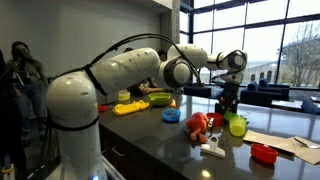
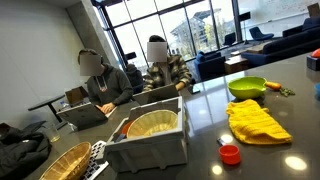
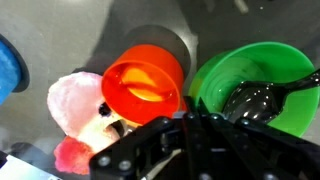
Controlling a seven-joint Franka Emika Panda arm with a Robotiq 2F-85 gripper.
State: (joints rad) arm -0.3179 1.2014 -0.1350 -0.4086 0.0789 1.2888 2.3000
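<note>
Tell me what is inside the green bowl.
A black spoon lies in the green bowl, its handle reaching over the right rim. The shut end effector covers the bowl's lower edge, so anything there is hidden.

An exterior view stands close beside the white arm (image 1: 120,70) at counter height, facing along the dark counter (image 1: 160,130) toward the windows (image 1: 260,40) at frame right. An exterior view sits low on the counter, facing seated people (image 2: 100,80) at upper left. The yellow cloth (image 2: 258,122) shows in both exterior views. The wrist view looks straight down, very near, into the green bowl (image 3: 250,85), which is also at right centre in an exterior view (image 1: 237,125).
</note>
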